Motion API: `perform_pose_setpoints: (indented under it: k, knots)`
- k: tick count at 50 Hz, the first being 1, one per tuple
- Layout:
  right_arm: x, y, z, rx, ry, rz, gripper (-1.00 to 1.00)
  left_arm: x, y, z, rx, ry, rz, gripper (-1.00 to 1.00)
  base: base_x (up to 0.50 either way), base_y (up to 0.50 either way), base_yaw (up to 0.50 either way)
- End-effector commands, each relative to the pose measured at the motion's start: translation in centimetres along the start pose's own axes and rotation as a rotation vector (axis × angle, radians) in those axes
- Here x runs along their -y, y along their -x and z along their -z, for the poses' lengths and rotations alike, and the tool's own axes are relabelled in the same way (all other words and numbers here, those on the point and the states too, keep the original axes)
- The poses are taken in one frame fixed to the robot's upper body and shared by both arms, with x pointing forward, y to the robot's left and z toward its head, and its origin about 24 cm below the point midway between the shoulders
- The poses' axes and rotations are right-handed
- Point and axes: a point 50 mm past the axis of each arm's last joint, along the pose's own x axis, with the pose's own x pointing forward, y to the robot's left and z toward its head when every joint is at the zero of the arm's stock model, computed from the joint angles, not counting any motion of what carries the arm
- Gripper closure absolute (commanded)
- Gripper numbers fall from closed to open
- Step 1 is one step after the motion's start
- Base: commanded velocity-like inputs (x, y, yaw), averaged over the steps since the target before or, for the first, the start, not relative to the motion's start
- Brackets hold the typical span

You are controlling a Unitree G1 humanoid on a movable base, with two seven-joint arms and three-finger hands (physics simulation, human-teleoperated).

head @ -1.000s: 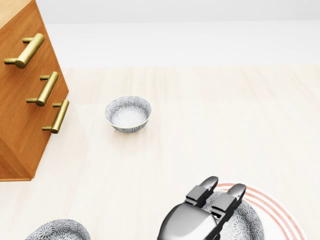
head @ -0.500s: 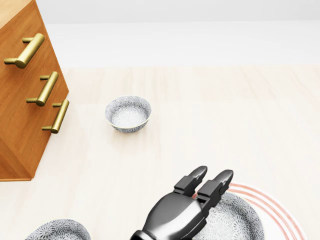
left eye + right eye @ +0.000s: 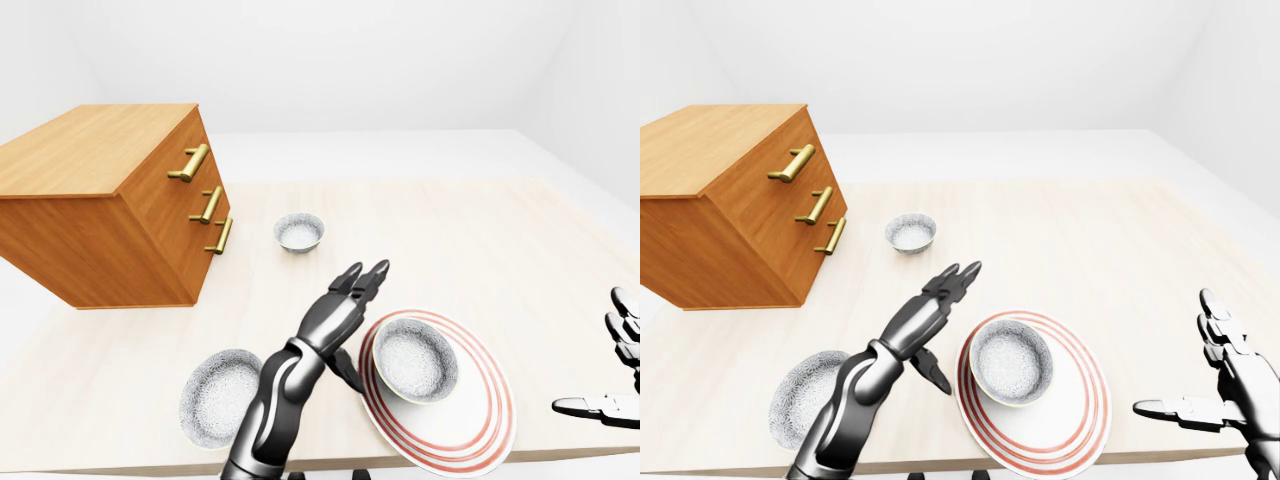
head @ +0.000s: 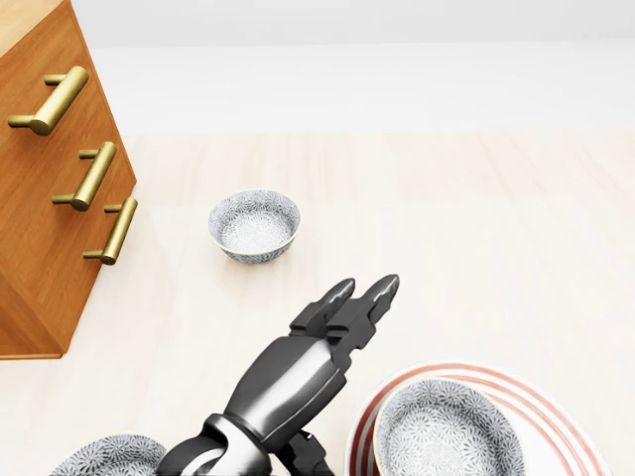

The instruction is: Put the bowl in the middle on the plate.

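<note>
A grey patterned bowl [image 3: 413, 358] sits upright on the white plate with red rings [image 3: 470, 425], towards the plate's left side. My left hand [image 3: 362, 290] hovers open just left of the plate, fingers stretched out and clear of the bowl. The head view shows the same hand [image 4: 347, 317] above and left of the bowl [image 4: 446, 431]. At the right edge of the right-eye view my right hand [image 3: 1200, 370] is open and holds nothing, apart from the plate.
A smaller patterned bowl [image 3: 299, 232] stands higher up on the pale wooden table. Another bowl [image 3: 220, 395] lies at the lower left by the table's near edge. A wooden drawer chest with brass handles [image 3: 110, 200] fills the left side.
My left hand has drawn back from over the bowl, moving left and up in the head view. The bowl stays on the plate and now shows in full.
</note>
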Motion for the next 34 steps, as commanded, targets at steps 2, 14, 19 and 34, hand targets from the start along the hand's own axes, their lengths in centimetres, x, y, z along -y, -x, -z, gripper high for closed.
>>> perform_pose_setpoints:
  k: [2, 14, 19, 34]
  knots:
    - [-0.1, 0.0, 0.1, -0.005, -0.002, -0.003, -1.0, -4.1, 0.0, 1.7, -0.004, 0.07, -0.117, -1.0, 0.0, 0.0, 0.0]
    - [-0.1, -0.2, 0.4, -0.014, -0.008, -0.008, -1.0, -7.0, -0.1, 4.7, -0.039, 0.199, -0.236, -1.0, 0.0, 0.0, 0.0]
    - [-0.1, -0.1, 0.3, -0.011, -0.006, -0.008, -1.0, -8.5, 0.2, 5.5, -0.037, 0.226, -0.286, -1.0, 0.0, 0.0, 0.0]
    - [0.0, 0.0, 0.2, -0.007, -0.002, -0.002, -1.0, -10.9, 1.8, 6.0, -0.023, 0.497, -0.412, -1.0, 0.0, 0.0, 0.0]
